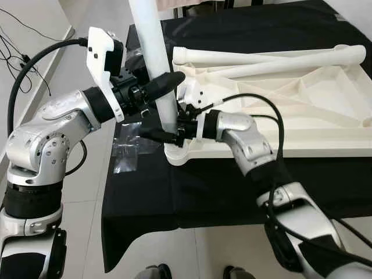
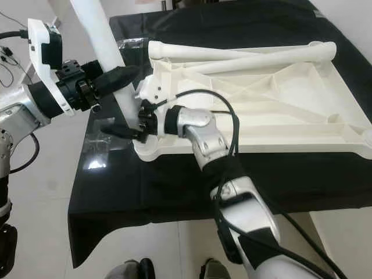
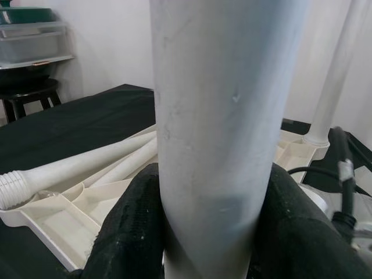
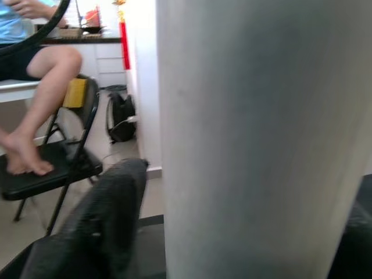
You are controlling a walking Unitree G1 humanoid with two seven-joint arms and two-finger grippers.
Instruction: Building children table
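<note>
The white table top [image 1: 302, 110] lies upside down on a black-draped table [image 1: 192, 192]. Two loose white legs [image 1: 261, 58] rest across its far side. A third white leg [image 1: 154, 52] stands upright at the near-left corner socket [image 1: 177, 154]. My left gripper [image 1: 163, 84] is shut around this leg partway up; its black fingers [image 3: 128, 232] press both sides of the leg [image 3: 215, 133]. My right gripper [image 1: 168, 135] is open around the same leg just above the socket, and its finger [image 4: 104, 221] lies beside the leg [image 4: 256, 139].
A clear plastic bag [image 1: 125, 152] lies on the cloth at the table's left edge. Cables [image 1: 17, 55] trail on the floor to the left. A person sits with a foot on a folding chair [image 4: 52, 168] beyond the table. A dark stool with containers [image 3: 29, 70] stands farther off.
</note>
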